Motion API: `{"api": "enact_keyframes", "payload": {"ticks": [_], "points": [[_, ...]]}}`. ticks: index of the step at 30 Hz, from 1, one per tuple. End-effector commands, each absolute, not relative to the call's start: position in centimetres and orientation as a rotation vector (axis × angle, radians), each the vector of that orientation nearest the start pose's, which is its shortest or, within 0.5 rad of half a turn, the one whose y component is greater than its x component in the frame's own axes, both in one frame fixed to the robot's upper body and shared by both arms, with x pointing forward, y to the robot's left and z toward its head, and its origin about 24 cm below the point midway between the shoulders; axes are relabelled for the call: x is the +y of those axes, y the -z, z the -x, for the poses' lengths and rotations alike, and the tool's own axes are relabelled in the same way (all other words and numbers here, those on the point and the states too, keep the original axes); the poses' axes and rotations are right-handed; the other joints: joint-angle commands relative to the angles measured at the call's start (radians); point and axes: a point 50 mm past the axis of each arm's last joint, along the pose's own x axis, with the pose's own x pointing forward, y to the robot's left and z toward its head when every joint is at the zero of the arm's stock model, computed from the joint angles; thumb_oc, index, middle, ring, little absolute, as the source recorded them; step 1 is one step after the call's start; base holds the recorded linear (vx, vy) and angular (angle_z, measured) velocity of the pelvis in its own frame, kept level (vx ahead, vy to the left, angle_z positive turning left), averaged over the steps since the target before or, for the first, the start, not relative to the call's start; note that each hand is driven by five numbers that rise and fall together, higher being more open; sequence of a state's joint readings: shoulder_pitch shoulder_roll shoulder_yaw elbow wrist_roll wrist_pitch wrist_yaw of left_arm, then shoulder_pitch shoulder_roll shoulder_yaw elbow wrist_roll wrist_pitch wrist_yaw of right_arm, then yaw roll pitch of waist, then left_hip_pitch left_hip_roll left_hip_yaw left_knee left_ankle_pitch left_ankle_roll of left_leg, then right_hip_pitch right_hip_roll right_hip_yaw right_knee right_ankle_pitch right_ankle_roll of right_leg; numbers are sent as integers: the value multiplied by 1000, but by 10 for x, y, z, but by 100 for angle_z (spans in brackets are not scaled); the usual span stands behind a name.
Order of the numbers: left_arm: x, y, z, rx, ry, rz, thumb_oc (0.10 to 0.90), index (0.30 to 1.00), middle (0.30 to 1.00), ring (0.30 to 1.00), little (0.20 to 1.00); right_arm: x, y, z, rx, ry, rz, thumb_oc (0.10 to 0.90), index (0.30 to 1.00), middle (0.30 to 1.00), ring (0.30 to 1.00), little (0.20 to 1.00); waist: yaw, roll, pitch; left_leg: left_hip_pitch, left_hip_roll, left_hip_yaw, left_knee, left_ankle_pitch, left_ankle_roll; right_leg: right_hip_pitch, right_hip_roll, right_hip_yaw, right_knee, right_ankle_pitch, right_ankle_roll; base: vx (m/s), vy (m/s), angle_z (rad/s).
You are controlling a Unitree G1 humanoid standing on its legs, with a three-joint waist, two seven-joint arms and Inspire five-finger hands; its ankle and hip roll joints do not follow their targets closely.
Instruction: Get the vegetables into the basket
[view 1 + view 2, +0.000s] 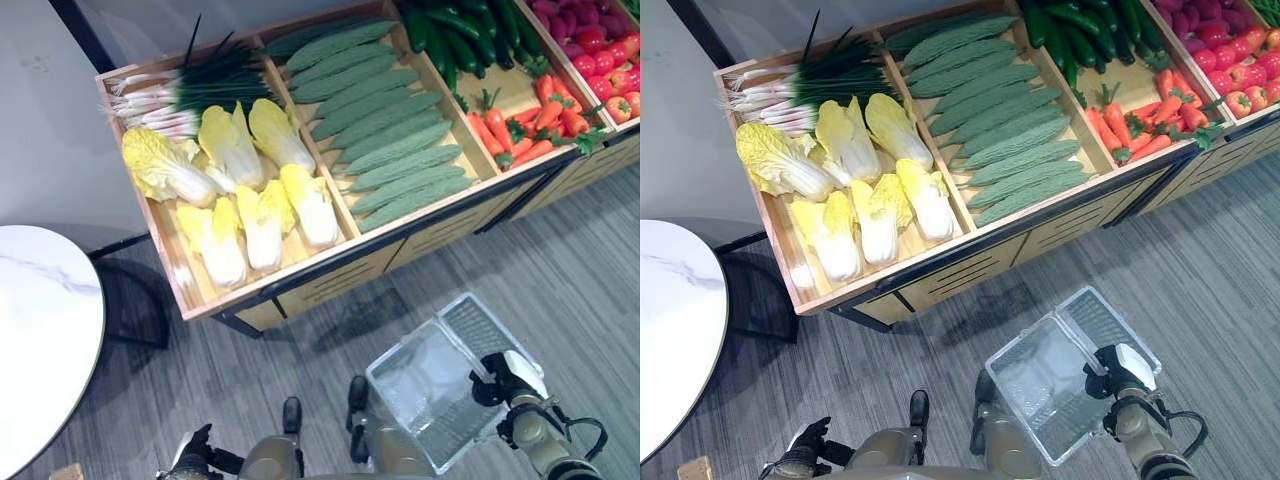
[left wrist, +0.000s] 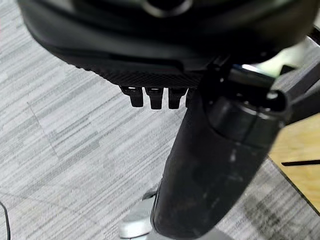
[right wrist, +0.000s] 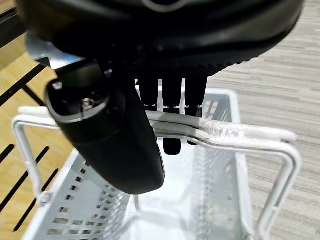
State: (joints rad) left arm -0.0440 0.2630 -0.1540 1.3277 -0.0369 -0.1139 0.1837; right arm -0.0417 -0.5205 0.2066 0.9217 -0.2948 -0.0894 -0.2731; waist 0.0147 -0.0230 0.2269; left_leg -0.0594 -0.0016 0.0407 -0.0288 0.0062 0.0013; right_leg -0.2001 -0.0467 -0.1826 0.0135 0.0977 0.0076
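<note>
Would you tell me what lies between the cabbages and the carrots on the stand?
In the left eye view, a compartment of bumpy green bitter gourds lies between the cabbages and the carrots, with wooden dividers on both sides.

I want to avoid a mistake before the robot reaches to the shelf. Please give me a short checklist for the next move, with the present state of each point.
1. Right hand curled round the handle of the white perforated plastic basket: ok.
2. Basket holds no vegetables, has room: ok.
3. Left hand free, low at the robot's left: ok.
4. Left hand near the wooden display shelf: not ok, well short of it.
5. Yellow-white cabbages and bumpy green gourds lie uncovered: ok.
6. Which vegetable is wanted: cannot tell.
</note>
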Motion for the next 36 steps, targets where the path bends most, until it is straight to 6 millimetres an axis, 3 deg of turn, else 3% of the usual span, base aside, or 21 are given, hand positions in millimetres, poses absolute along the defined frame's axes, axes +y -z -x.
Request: {"api": "enact_keyframes", "payload": {"ticks": [1,3,5,7,9,10,12,13,14,19,21,28,36], "points": [[275,151,-79,1181,-280,-451,900,1000,1000,1000,1000,-312,57,-207,540,199,952,400,300,300,300,300,10,-49,-50,-48,8,-7,12,-2,-19,61,-125,33,21,-7,153,53,111,-2],[278,151,-77,1187,-288,-457,900,1000,1000,1000,1000,-309,59,-209,545,184,953,400,300,300,300,300,15,-56,-53,-40,3,-6,3,-5,-13,61,-128,39,21,0,160,37,86,-6],[279,150,-78,1180,-296,-455,900,1000,1000,1000,1000,-309,64,-207,571,175,958,400,300,300,300,300,20,-56,-51,-30,-2,-10,-4,-7,2,35,-126,59,111,-11,167,12,97,-7],[281,149,-80,1171,-313,-446,900,1000,1000,1000,1000,-308,66,-208,583,170,965,400,300,300,300,300,21,-50,-37,-14,-1,-11,-7,-7,15,-8,-131,75,235,21,181,0,81,-7],[282,147,-86,1153,-312,-450,900,1000,1000,1000,1000,-309,69,-206,605,169,966,400,300,300,300,300,7,-35,-21,2,6,-47,-7,-7,17,-52,-103,142,327,36,180,88,-13,-10],[282,146,-90,1138,-316,-444,900,1000,1000,1000,1000,-312,72,-201,637,176,976,400,300,300,300,300,1,-31,-22,16,12,-75,1,-16,5,-65,-103,184,252,22,171,166,-126,34],[283,146,-92,1131,-319,-443,900,1000,1000,1000,1000,-314,73,-200,649,182,976,400,300,300,300,300,-1,-29,-18,21,16,-89,10,-23,-3,-61,-112,187,214,18,168,150,-166,70],[285,143,-99,1109,-331,-442,900,1000,1000,1000,1000,-320,77,-193,693,200,981,400,300,300,300,300,-10,-38,-14,23,16,-127,42,-48,-18,-61,-128,231,117,27,169,155,-228,46],[286,142,-100,1101,-333,-442,900,1000,1000,1000,1000,-322,79,-189,712,205,984,400,300,300,300,300,-13,-42,-15,23,17,-144,51,-55,-24,-63,-130,256,96,37,173,154,-227,30],[292,142,-93,1122,-364,-445,900,1000,1000,1000,1000,-328,91,-166,821,227,960,400,300,300,300,300,-2,-71,-48,12,59,-177,83,-67,-59,-13,-111,223,42,13,165,153,-293,72],[293,143,-88,1144,-388,-433,900,1000,1000,1000,1000,-336,92,-157,852,253,960,400,300,300,300,300,0,-65,-62,5,92,-197,74,-45,-83,9,-83,192,26,-6,146,137,-319,7],[280,148,-89,1149,-354,-423,900,1000,1000,1000,1000,-352,92,-137,916,325,943,400,300,300,300,300,-8,-38,-68,-14,123,-215,63,23,-111,46,-66,124,13,-37,117,61,-168,29],[263,157,-74,1219,-263,-411,900,1000,1000,1000,1000,-355,100,-115,1013,331,934,400,300,300,300,300,-27,-9,-92,1,140,-114,-37,58,-114,84,-81,61,-36,-29,123,20,-10,33]]}}
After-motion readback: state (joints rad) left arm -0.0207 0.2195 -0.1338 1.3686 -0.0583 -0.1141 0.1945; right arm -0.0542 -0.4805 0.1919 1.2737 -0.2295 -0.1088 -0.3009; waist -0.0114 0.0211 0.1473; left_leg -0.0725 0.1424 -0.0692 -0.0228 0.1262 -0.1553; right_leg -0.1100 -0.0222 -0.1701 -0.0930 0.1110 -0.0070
